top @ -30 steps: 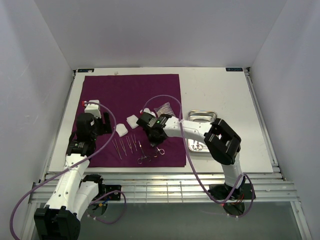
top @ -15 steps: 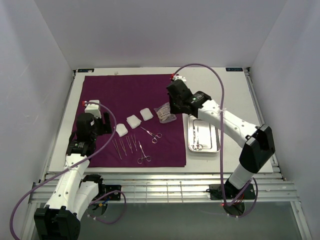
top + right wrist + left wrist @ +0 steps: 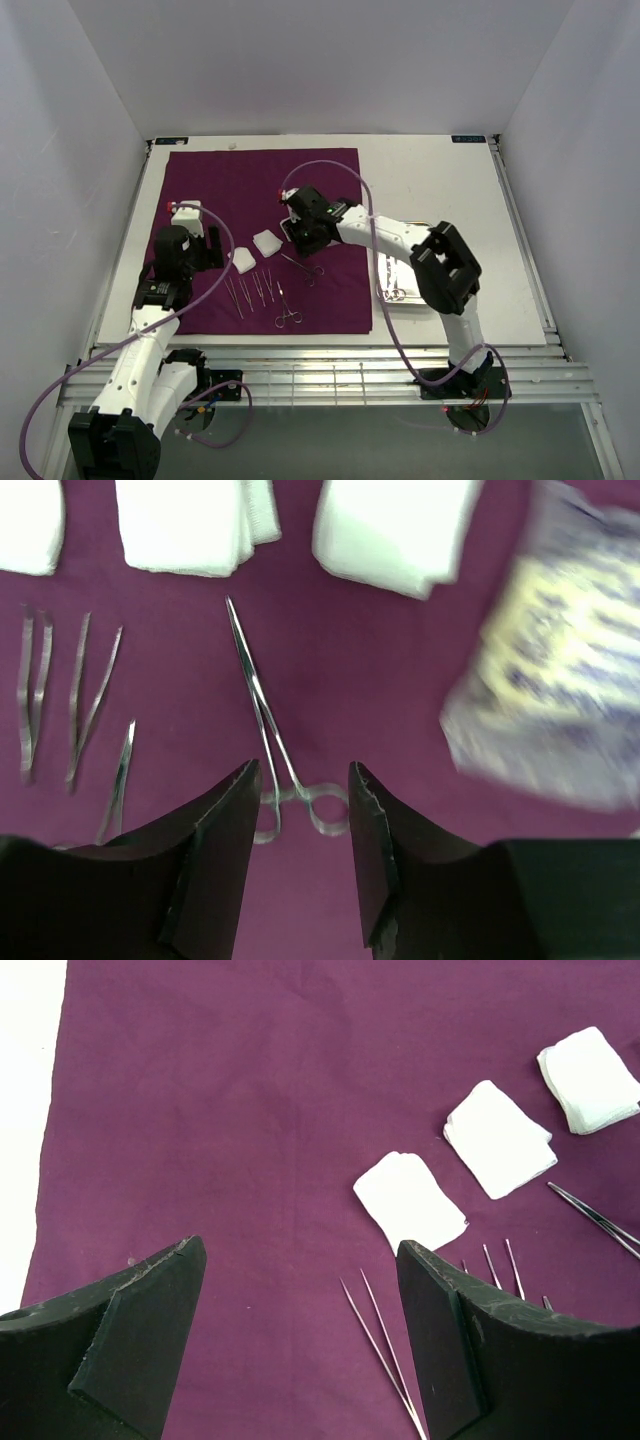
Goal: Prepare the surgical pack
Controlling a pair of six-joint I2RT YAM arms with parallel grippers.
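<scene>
The deep-purple cloth (image 3: 230, 190) lies flat and open on the table. On it lie white gauze pads (image 3: 267, 241), tweezers (image 3: 245, 292) and ring-handled forceps (image 3: 303, 266). My right gripper (image 3: 303, 236) is open and empty above the cloth's middle. In the right wrist view its jaws (image 3: 302, 770) stand either side of the forceps' ring handles (image 3: 320, 805), above them. My left gripper (image 3: 212, 246) is open and empty over the cloth's left part. In the left wrist view (image 3: 300, 1250) it hovers left of a gauze pad (image 3: 410, 1200) and a pair of tweezers (image 3: 385, 1350). The steel tray (image 3: 392, 290) sits right of the cloth, mostly hidden by my right arm.
A clear plastic packet (image 3: 560, 680) lies on the cloth right of the forceps, blurred. Bare white table (image 3: 440, 180) lies right of and behind the cloth. White walls enclose the table on three sides. A slatted ledge (image 3: 330, 375) runs along the near edge.
My right arm swung out to the cloth's back right corner and has come back to the cloth's middle, over the forceps. The left arm has not moved.
</scene>
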